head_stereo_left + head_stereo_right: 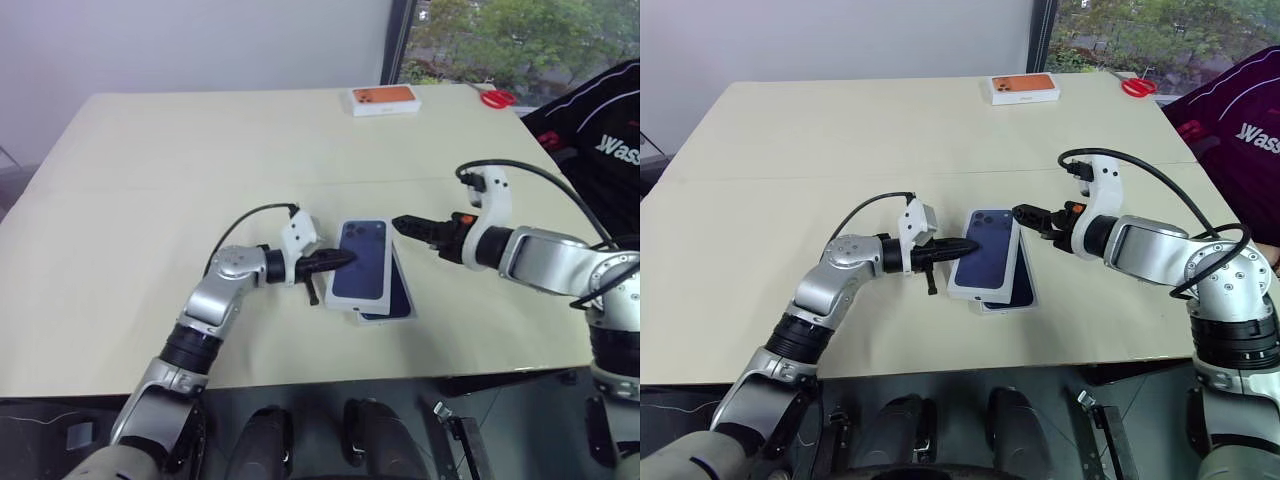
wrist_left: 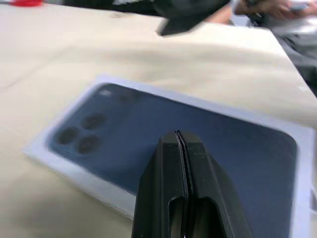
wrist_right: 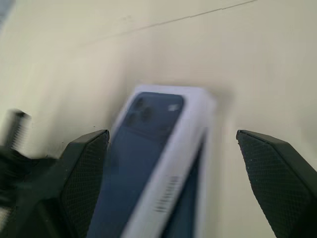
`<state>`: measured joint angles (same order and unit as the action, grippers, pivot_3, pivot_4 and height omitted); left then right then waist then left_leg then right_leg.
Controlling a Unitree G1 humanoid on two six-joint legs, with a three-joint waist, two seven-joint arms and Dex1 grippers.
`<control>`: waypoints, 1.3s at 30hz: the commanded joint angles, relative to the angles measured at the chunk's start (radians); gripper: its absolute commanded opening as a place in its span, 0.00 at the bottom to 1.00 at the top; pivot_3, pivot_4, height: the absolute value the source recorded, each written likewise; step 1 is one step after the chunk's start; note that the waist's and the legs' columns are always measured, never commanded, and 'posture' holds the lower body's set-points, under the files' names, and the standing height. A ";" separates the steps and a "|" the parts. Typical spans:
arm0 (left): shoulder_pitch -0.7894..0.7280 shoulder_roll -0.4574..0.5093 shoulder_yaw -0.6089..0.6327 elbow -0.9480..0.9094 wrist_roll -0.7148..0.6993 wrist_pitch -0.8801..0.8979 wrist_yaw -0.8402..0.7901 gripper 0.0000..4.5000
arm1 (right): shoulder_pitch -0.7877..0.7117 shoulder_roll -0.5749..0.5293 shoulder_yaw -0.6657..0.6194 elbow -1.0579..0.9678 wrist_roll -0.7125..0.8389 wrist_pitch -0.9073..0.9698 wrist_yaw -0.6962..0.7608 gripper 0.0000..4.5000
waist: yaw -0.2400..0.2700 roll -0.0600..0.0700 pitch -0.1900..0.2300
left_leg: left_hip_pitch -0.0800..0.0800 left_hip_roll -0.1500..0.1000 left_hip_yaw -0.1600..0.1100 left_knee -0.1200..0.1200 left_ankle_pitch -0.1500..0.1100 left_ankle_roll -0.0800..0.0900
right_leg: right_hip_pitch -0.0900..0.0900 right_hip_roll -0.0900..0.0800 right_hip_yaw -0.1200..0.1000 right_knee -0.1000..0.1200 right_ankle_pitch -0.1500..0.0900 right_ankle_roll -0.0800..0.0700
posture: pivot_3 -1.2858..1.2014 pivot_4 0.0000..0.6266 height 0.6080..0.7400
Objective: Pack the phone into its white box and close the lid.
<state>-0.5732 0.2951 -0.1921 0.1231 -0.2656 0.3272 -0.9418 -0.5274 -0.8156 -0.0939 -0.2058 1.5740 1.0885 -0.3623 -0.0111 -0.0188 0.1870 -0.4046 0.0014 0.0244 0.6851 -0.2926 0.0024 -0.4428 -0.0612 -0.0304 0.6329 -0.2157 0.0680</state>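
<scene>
Left pincer (image 1: 343,259) reaches level across the cream worktop (image 1: 150,200) in the left eye view, its two black fingers pressed together with nothing between them, their tip over the middle of the lid (image 1: 362,260). That lid, its dark blue phone picture facing up, sits skewed over a darker blue shape that peeks out along its near right edge — whether this is the phone in the white box cannot be told from here. Right pincer (image 1: 400,222) points at the lid's far right corner, just beside it; a box printed with an orange phone (image 1: 384,99) and red scissors (image 1: 496,98) lie well apart at the far edge. From the right eye view the same layout holds, a person's dark sleeve (image 1: 1240,110) showing at the right. Looking along the left wrist, the closed fingers (image 2: 179,163) rest over the printed lid, a blurred black fingertip beyond it. Looking along the right wrist, the right pincer's textured pads (image 3: 86,168) stand wide apart, holding nothing — the lid lies between and beyond them.
</scene>
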 commanded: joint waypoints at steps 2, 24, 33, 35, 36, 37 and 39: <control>-0.067 0.042 0.135 -0.001 -0.077 0.206 0.096 0.00 | -0.016 -0.056 0.036 -0.088 -0.195 0.013 0.135 0.79 | 0.001 0.000 0.000 | 0.000 0.000 0.000 0.000 0.000 0.000 | 0.000 0.000 0.000 0.000 0.000 0.000 | 0.52 0.24 1.00; -0.037 0.131 -0.142 -0.119 0.045 0.276 0.005 0.00 | 0.010 -0.060 0.258 -0.254 -0.805 0.050 0.542 0.00 | 0.022 0.000 0.000 | -0.001 -0.001 0.000 0.001 0.000 0.001 | 0.000 -0.001 0.000 -0.002 0.000 0.000 | 0.52 0.24 1.00; -0.039 0.106 -0.144 -0.151 0.021 0.287 -0.010 0.00 | 0.030 -0.033 0.234 -0.303 -0.859 0.093 0.614 0.00 | 0.023 0.000 0.000 | 0.000 -0.001 0.000 0.001 0.000 0.001 | 0.000 -0.001 0.000 -0.001 0.000 0.000 | 0.52 0.24 1.00; -0.037 0.105 -0.143 -0.161 0.017 0.293 -0.010 0.00 | 0.037 -0.033 0.227 -0.316 -0.865 0.104 0.630 0.00 | 0.023 0.000 0.000 | -0.001 -0.001 0.000 0.001 0.000 0.001 | 0.000 -0.001 0.000 -0.002 0.000 0.000 | 0.52 0.24 1.00; -0.035 0.103 -0.141 -0.167 0.014 0.295 -0.011 0.00 | 0.041 -0.032 0.222 -0.323 -0.867 0.110 0.637 0.00 | 0.023 0.000 0.000 | -0.001 -0.001 0.000 0.001 0.000 0.001 | 0.000 -0.001 0.000 -0.002 0.000 0.000 | 0.52 0.24 1.00; -0.033 0.101 -0.141 -0.175 0.011 0.297 -0.012 0.00 | 0.045 -0.034 0.219 -0.331 -0.869 0.114 0.645 0.00 | 0.023 0.000 0.000 | -0.001 -0.001 0.000 0.001 0.000 0.001 | 0.000 -0.001 0.000 -0.001 0.000 0.000 | 0.52 0.24 1.00; -0.029 0.098 -0.144 -0.191 0.011 0.292 -0.013 0.00 | 0.050 -0.040 0.216 -0.342 -0.879 0.119 0.660 0.00 | 0.023 0.000 0.000 | 0.000 -0.001 0.000 0.001 0.000 0.001 | 0.000 -0.001 0.000 -0.001 0.000 0.000 | 0.52 0.24 1.00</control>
<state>-0.5946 0.4085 -0.3474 -0.0118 -0.2291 0.6295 -0.9496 -0.4741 -0.8562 0.1423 -0.4930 0.6902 1.2105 0.2674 0.0116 -0.0189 0.1871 -0.4051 0.0004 0.0245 0.6858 -0.2930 0.0032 -0.4427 -0.0618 -0.0306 0.6315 -0.2158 0.0681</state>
